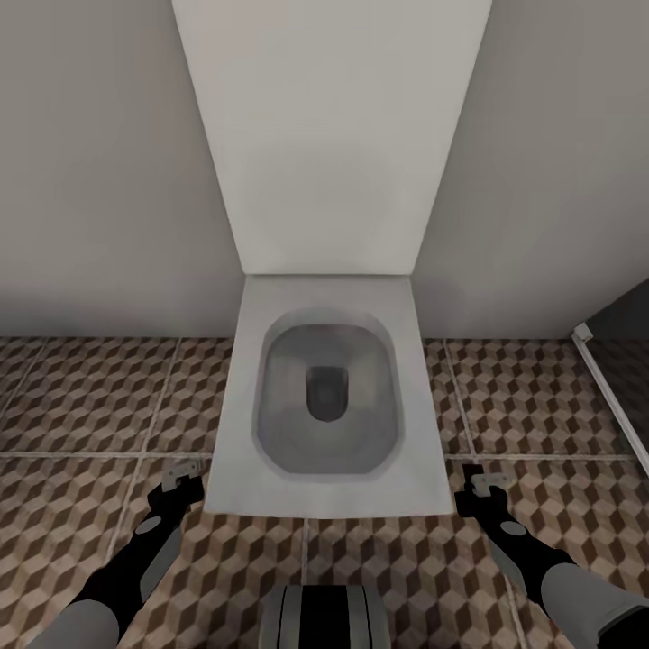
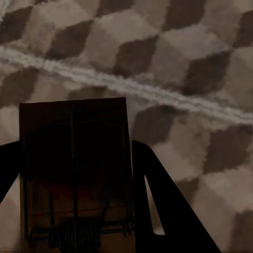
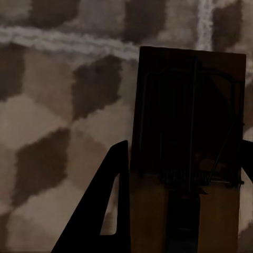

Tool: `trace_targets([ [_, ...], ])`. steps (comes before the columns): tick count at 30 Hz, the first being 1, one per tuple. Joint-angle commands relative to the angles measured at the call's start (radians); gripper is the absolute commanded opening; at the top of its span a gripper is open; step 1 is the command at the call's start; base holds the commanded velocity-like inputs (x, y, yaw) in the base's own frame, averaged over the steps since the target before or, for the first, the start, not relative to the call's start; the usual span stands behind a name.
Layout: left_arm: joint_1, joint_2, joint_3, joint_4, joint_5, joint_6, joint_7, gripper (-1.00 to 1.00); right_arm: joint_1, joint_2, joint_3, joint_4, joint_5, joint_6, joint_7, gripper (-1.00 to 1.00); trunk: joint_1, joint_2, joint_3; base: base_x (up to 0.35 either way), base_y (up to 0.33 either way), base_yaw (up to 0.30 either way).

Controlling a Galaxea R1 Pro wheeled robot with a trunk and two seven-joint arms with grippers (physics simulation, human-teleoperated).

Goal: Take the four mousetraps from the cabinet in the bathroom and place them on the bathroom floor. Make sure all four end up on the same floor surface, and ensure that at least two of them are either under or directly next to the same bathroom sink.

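One mousetrap (image 2: 74,174) clamped between the dark fingers (image 2: 168,205) of the left gripper (image 1: 184,476), held above the floor (image 1: 81,397). Second mousetrap (image 3: 190,153) gripped the same way between the fingers (image 3: 105,211) of the right gripper (image 1: 479,485). Both jaws closed on the boards. Between the grippers, further ahead, a white toilet (image 1: 324,297) against the wall (image 1: 90,162).

Mousetrap (image 3: 190,153) between dark end effector (image 3: 182,211) fingers (image 3: 108,211), above bathroom floor (image 3: 58,132).
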Motion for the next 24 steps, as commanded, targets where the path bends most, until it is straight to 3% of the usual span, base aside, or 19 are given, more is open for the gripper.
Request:
trace_targets([
  [1, -0.001, 0.002, -0.009, 0.0, 0.007, -0.004, 0.011, -1.0, 0.0, 0.0, 0.008, 0.0, -0.01, -0.003, 0.002, -1.0, 0.0, 0.0, -0.005, 0.0, 0.0, 0.0],
  [4, -0.001, 0.002, -0.009, 0.0, 0.007, -0.004, 0.011, -1.0, 0.0, 0.0, 0.008, 0.0, -0.01, -0.003, 0.002, -1.0, 0.002, -0.001, -0.016, 0.0, 0.0, 0.0],
  [12, -0.001, 0.006, -0.004, 0.0, 0.006, -0.004, 0.011, -1.0, 0.0, -0.002, 0.007, 0.001, -0.01, -0.003, 0.001, -1.0, 0.002, -0.001, -0.016, 0.0, 0.0, 0.0],
  [17, -0.001, 0.041, -0.001, 0.0, 0.007, -0.006, 0.01, -1.0, 0.0, -0.015, 0.006, 0.001, -0.01, -0.003, 0.0, -1.0, 0.003, -0.002, -0.028, 0.0, 0.0, 0.0],
  [24, -0.001, 0.057, 0.0, 0.0, 0.008, -0.007, 0.009, -1.0, 0.0, -0.026, 0.006, 0.001, -0.011, -0.003, 0.0, -1.0, 0.004, -0.002, -0.035, 0.0, 0.0, 0.0],
])
